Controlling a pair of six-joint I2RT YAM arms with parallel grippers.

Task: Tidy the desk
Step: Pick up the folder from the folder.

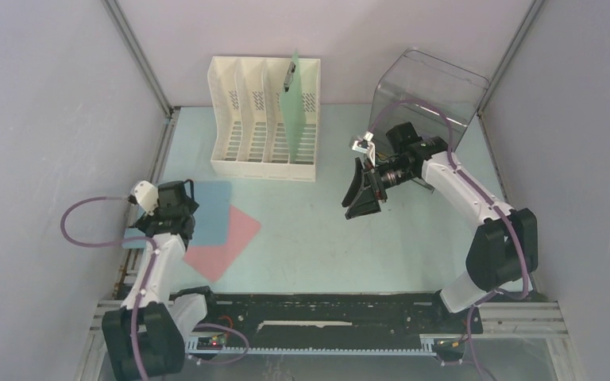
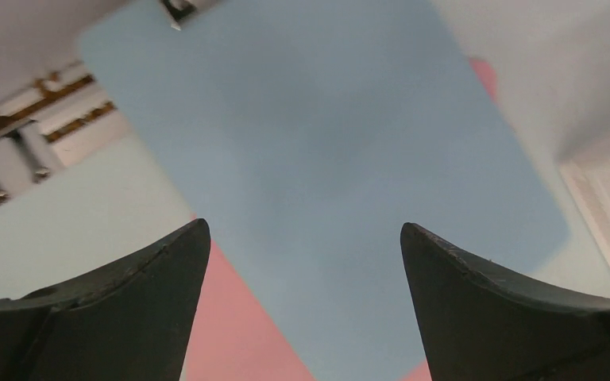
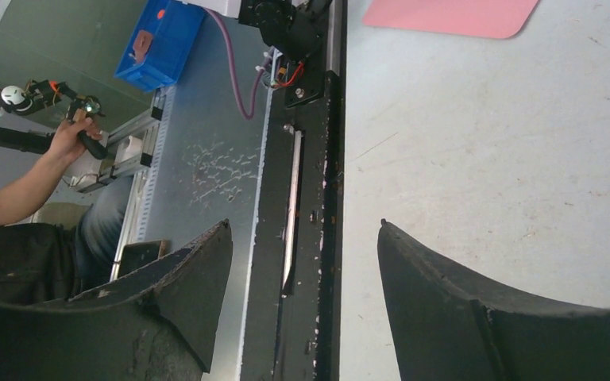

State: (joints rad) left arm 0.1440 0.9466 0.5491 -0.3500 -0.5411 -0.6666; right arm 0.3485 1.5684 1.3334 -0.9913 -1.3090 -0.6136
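Tabletop: the pale mint tabletop (image 1: 413, 238) carries everything. Loose boards lie at its near left and storage stands along its far edge.

File rack: a white file rack (image 1: 242, 119) with four slots stands at the far edge, left of centre.

Clear bin: a see-through bin (image 1: 437, 87) sits in the far right corner, behind the right arm.

Blue board: a blue board (image 2: 326, 159) with a clip at one end lies flat at the near left, overlapping the pink board.

Pink board: a pink board (image 1: 230, 242) lies flat under the blue one and pokes out toward the near right.

Green clipboard: a green clipboard (image 1: 298, 103) stands upright in the rack's rightmost slot.

Left tool: the left tool (image 2: 303, 228) hangs tilted over the blue board, fingers spread wide with nothing between them. It does not touch the board.

Right tool: the right tool (image 1: 363, 208) is raised over the middle right, fingers fairly wide and empty.

Key relation: the blue board lies directly beneath the left tool. In the wrist view its long axis slants across the gap between the fingers, clip end farthest away. The left arm is much the nearer; the right tool is well apart.

Likely step: probably the left arm takes an edge of the blue board, which is bound for a free rack slot at the far right of it. A flat board may be hard to pinch.
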